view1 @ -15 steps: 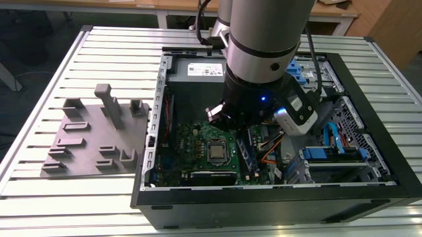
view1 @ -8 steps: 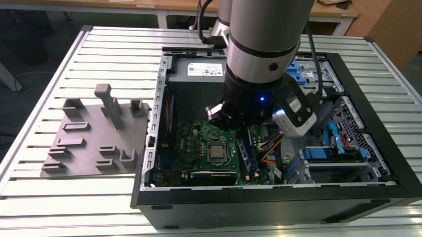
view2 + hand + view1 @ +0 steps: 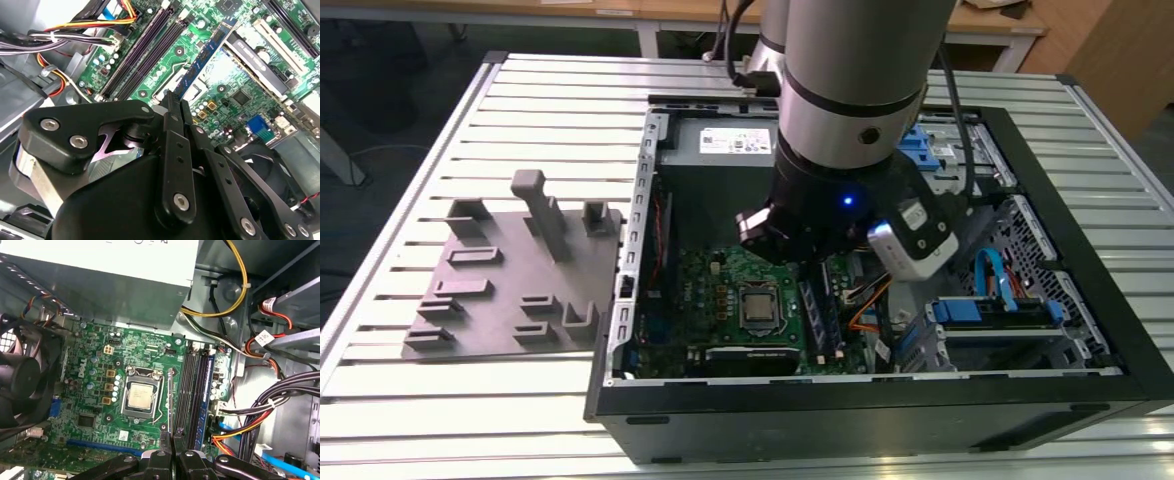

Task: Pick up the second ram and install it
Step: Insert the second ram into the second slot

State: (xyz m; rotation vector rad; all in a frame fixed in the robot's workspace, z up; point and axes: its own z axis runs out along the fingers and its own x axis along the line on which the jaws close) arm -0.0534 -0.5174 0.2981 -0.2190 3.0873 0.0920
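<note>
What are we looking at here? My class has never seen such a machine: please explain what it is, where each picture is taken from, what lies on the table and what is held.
It is a robot arm with a gripper, working over an open computer case on a slatted metal table. The exterior view looks on from off the arm; both wrist views come from cameras riding on the arm, looking past the gripper. Beside the case, toward the exterior view's left, lies a grey tray with upright pegs. The gripper is shut on a thin memory stick, the second ram, held above the green motherboard near its long dark slots, not yet in one.
</note>
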